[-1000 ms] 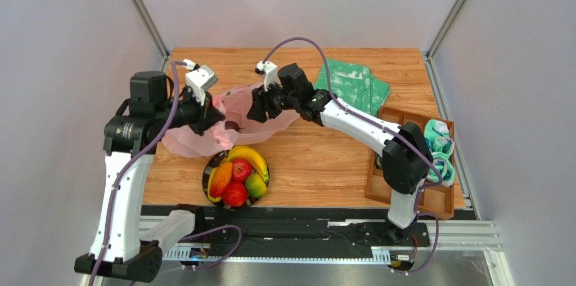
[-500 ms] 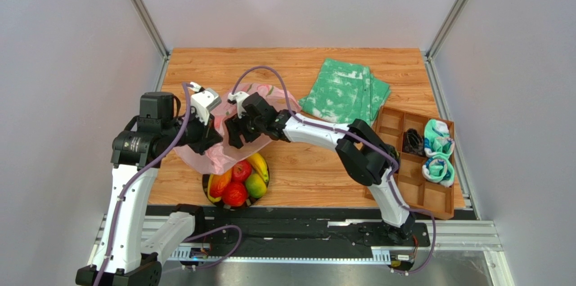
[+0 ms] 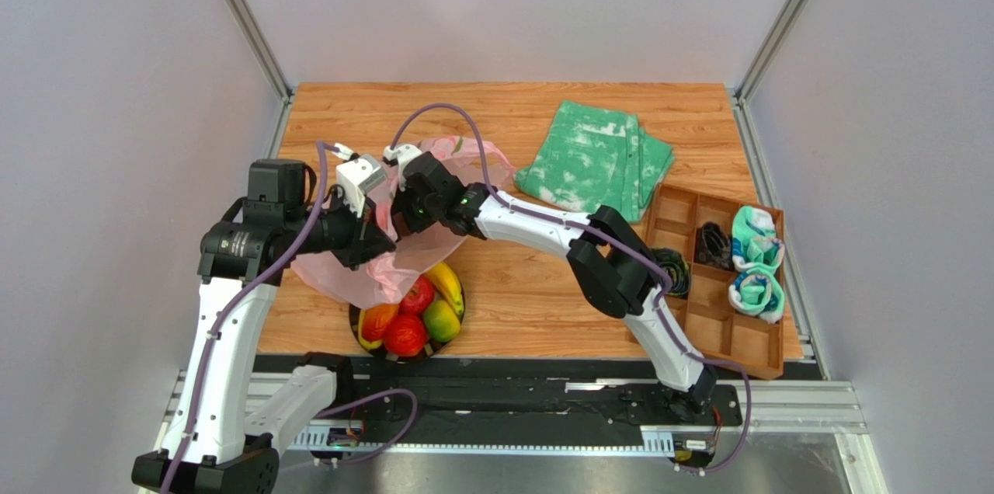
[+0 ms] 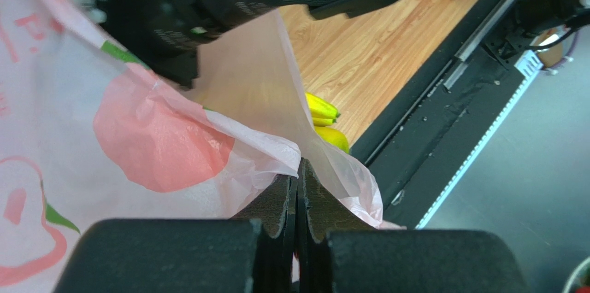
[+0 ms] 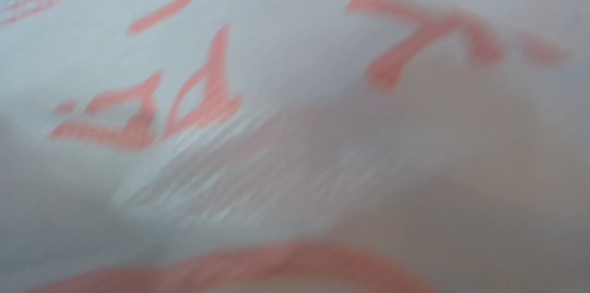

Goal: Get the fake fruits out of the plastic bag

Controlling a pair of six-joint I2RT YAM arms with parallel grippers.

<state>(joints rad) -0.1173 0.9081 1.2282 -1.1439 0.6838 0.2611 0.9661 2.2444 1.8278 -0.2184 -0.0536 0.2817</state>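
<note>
Wooden bench (image 3: pixel 548 273), left-centre of frame: left claw (image 4: pixel 298 181) pinching plastic bag (image 3: pixel 338 270), right claw (image 3: pixel 404 210) against film, spread untellable; emptying step apparently in hand, next likely needs reaching inside.

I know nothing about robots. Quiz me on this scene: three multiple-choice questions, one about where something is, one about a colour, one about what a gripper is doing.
1. Where do the fake fruits in view lie?
A. on a dark plate near the arms' bases
B. in a blue bucket
C. on the floor

2. What colour is the folded cloth?
A. blue
B. green and white
C. black

3. How is the left gripper?
A. wide open
B. shut on the plastic bag
C. shut on a banana

Answers:
1 A, the top view shows them piled on the plate.
2 B, it is green with white patches.
3 B, its wrist view shows the jaws pinching pink film.
</note>
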